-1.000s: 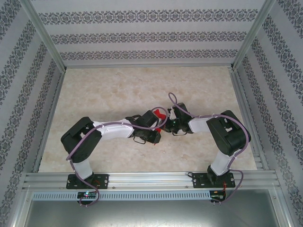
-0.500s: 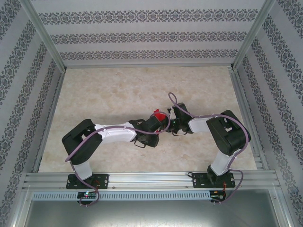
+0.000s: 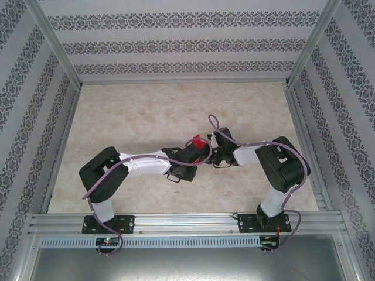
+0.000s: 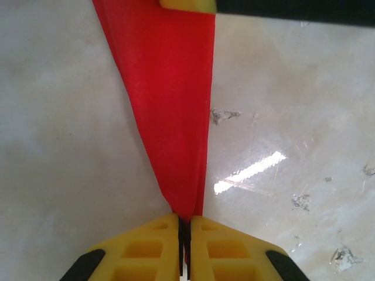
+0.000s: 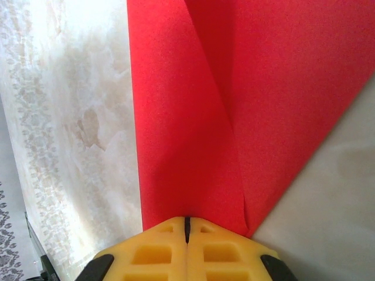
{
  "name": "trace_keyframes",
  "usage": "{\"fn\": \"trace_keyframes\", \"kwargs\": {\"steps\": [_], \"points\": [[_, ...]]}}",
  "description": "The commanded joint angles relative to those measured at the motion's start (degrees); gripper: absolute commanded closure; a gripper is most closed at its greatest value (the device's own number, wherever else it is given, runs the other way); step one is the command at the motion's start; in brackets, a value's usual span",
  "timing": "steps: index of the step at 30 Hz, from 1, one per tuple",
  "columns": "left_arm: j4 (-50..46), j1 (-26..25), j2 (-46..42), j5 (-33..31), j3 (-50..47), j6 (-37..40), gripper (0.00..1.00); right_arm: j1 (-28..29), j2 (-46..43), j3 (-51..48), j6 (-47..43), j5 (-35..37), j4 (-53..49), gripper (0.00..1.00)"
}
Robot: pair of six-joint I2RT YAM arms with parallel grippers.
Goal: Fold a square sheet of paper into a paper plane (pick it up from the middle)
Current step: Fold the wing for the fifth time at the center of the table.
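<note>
Left wrist view: left fingers (image 4: 167,227) pinched tight on the folded red paper (image 4: 170,105); right fingers (image 5: 174,227) clamp it too

sheet of paper (image 3: 197,142): over the middle of the table (image 3: 135,111), between both grippers
left gripper (image 4: 184,219): at its near end
right gripper (image 5: 187,221): at its right end

Showed as a bright red square sheet of paper (image 3: 197,142), plain, folded along one long crease, tapered toward a pinched end, near the middle of the table (image 3: 146,105).
</note>
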Motion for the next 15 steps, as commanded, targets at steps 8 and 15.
{"fn": "trace_keyframes", "kwargs": {"steps": [8,15], "points": [[-8.9,-3.6,1.8,-7.6,1.6,2.9,0.91,-0.7,2.6,-2.7,-1.7,4.5,-5.8,0.95],[-10.4,-5.0,3.0,-10.1,2.5,5.2,0.92,-0.7,2.8,-3.4,-1.1,3.8,-4.3,0.95]]}}
